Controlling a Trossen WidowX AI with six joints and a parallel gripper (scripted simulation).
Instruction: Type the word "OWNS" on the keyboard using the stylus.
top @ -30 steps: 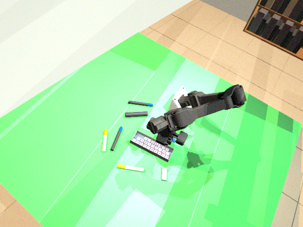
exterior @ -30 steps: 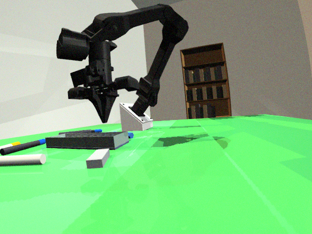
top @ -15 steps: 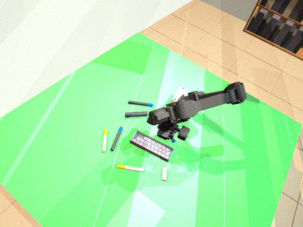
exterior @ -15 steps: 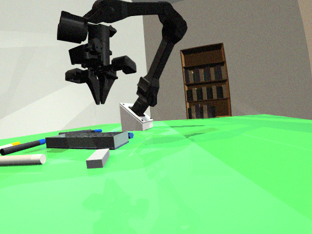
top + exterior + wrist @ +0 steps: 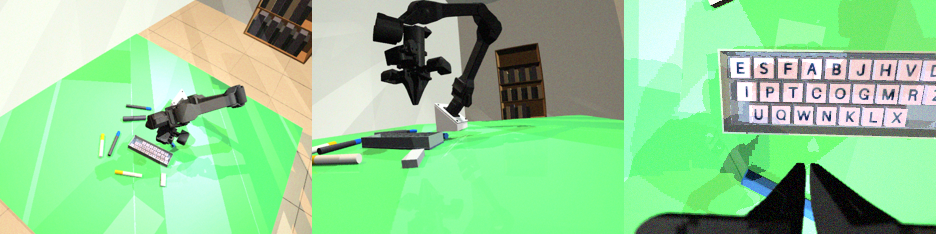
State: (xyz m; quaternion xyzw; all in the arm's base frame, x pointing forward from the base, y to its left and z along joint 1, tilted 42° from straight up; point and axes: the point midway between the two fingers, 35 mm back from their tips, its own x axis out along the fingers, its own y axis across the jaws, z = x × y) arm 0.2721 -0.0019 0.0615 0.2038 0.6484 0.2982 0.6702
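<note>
The keyboard (image 5: 150, 150) (image 5: 395, 142) (image 5: 825, 130) is a grey tray with pink-white letter keys. In the wrist view, O and S are in the upper two rows, W and N in the bottom row. The blue stylus (image 5: 173, 145) (image 5: 446, 136) (image 5: 756, 183) lies on the desk just beyond the keyboard's long side, near its E-I-U end. Part of it is hidden behind the fingers in the wrist view. My gripper (image 5: 415, 104) (image 5: 806, 171) points down, shut and empty, well above the desk. In the wrist view its fingers overlap the stylus, without touching it.
Dark markers with blue caps (image 5: 138, 107) (image 5: 114, 143), a dark grey marker (image 5: 134, 118) and white markers with yellow ends (image 5: 101, 145) (image 5: 128, 173) lie around the keyboard. A white block (image 5: 163, 179) (image 5: 412, 158) lies at its near side. A bookcase (image 5: 521, 83) stands behind the desk.
</note>
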